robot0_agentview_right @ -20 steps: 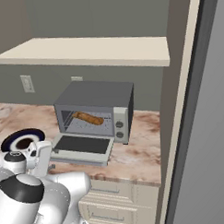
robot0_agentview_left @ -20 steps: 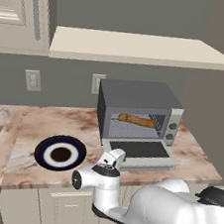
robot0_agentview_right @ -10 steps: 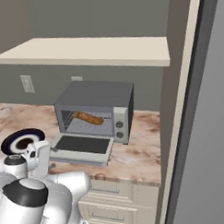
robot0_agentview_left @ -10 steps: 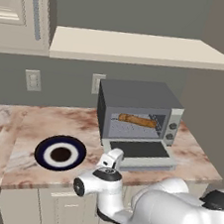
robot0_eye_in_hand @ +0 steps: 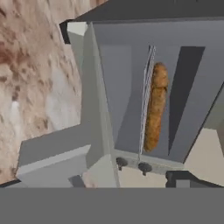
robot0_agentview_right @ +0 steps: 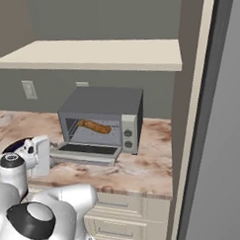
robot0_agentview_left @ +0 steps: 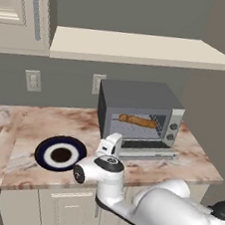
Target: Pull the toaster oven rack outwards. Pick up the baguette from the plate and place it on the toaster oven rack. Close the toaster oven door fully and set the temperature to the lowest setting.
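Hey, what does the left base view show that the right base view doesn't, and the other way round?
Left base view: the whole plate, bare, on the counter left of the toaster oven, plus an upper cabinet. Right base view: a tall grey panel along the right side and drawers under the counter. Both: the toaster oven door folded down open, the baguette on the toaster oven rack inside, and the shelf above.
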